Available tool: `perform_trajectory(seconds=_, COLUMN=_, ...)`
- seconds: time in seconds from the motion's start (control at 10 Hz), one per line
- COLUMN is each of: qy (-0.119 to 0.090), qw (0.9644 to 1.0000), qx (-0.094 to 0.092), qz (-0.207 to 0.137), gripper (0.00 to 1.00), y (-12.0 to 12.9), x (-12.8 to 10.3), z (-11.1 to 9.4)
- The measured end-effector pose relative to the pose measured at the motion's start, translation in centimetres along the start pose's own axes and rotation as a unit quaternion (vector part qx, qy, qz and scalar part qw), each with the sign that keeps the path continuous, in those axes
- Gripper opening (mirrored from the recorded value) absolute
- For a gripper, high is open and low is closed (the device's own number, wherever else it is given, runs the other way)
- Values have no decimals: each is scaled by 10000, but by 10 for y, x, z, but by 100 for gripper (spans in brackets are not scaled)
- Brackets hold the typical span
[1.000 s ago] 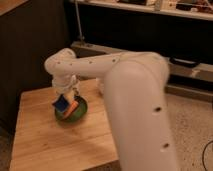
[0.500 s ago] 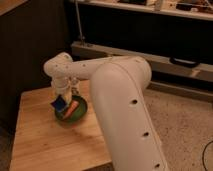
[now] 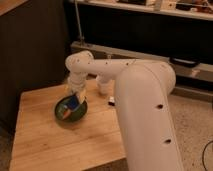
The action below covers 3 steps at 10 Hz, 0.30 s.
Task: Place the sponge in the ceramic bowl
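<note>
Gripper (image 3: 76, 94) is held low over the bowl (image 3: 63, 114) on the tabletop (image 3: 50, 145), with the sponge (image 3: 75, 103) tilted just beneath it within the bowl's rim, presumably so that it lands inside; whether it is clamped or released cannot be told.

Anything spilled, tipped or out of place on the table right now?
Nothing stands out. The ceramic bowl sits upright on the wooden table; the gripper is just above it, with the sponge at its tip.
</note>
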Motion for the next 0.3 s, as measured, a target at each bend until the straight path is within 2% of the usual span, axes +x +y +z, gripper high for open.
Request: perform_trajectory(seconds=0.3, qy=-132, qw=9998, qx=-60, qz=-101, gripper=80, y=2, x=-11, z=4)
